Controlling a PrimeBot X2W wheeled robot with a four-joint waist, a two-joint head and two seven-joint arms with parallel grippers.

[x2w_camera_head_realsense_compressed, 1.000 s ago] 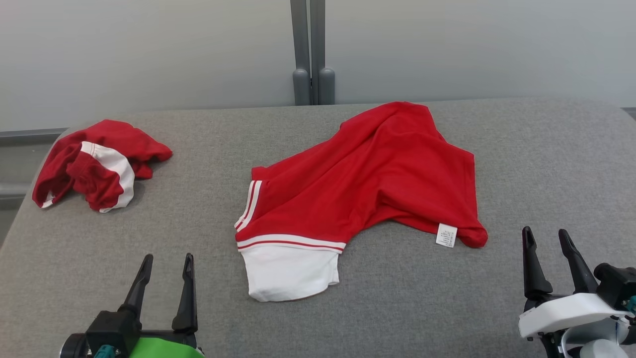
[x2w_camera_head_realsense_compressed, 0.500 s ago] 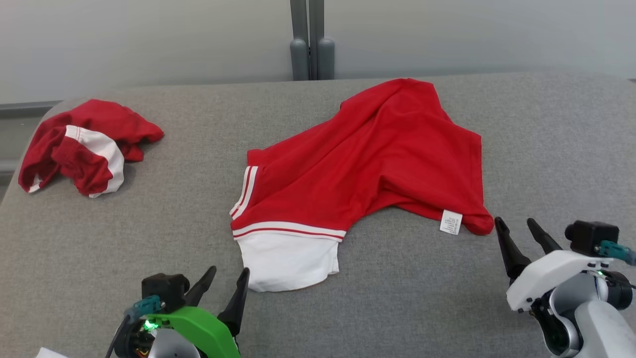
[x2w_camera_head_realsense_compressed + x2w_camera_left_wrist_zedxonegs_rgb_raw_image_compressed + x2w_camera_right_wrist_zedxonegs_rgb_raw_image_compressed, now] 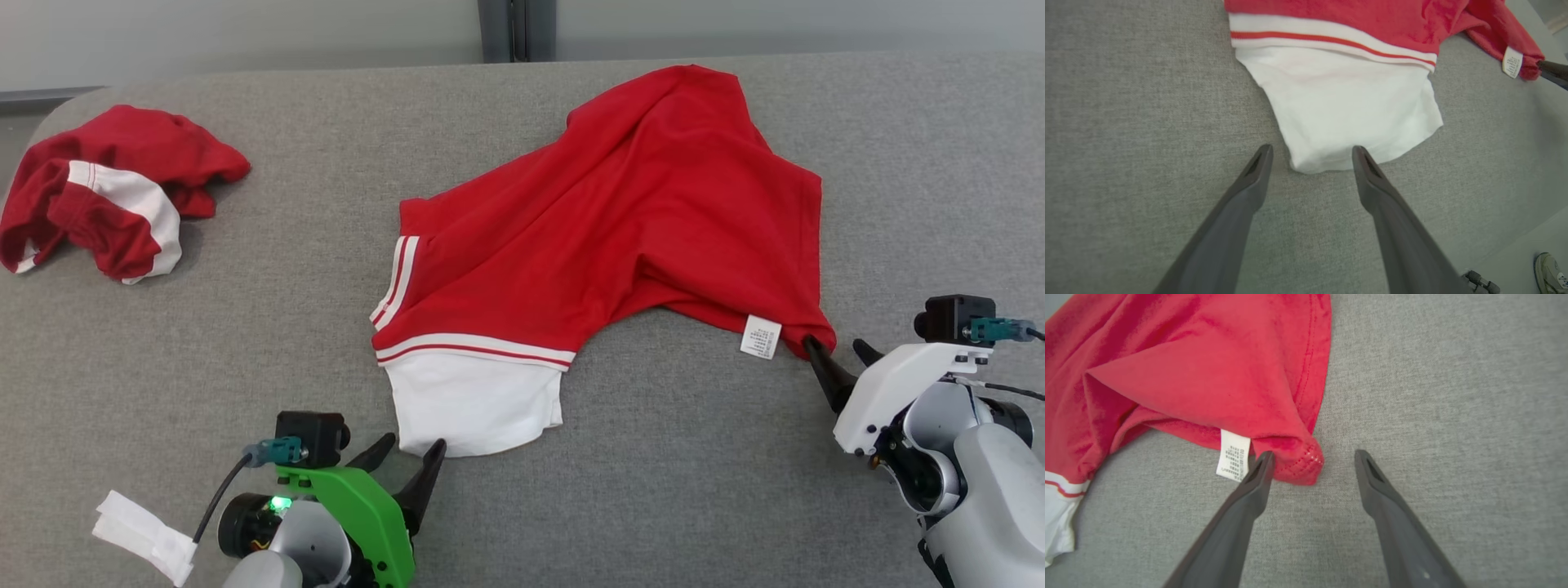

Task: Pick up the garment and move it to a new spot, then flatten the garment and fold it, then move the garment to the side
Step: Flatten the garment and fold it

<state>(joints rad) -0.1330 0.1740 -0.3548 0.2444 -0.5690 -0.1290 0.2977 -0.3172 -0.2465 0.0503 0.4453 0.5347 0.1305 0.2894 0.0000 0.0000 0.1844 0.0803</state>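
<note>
A red garment (image 3: 604, 220) with a white sleeve (image 3: 473, 400) and striped trim lies crumpled on the grey table (image 3: 694, 490). My left gripper (image 3: 412, 456) stands open at the sleeve's lower edge (image 3: 1323, 163), whose tip lies between the fingertips. My right gripper (image 3: 837, 349) is open at the garment's lower right red corner (image 3: 1298, 465), beside the white care label (image 3: 1233, 455). One right finger (image 3: 1259, 469) touches that corner; the cloth is not pinched.
A second red and white garment (image 3: 106, 196) is bunched at the table's far left. A grey post (image 3: 516, 28) stands behind the table's far edge. A shoe (image 3: 1549, 269) shows on the floor beyond the table's edge in the left wrist view.
The head camera has tilted down. Both grippers have moved in to the garment: the left to the white sleeve's edge, the right to the red corner by the label.
</note>
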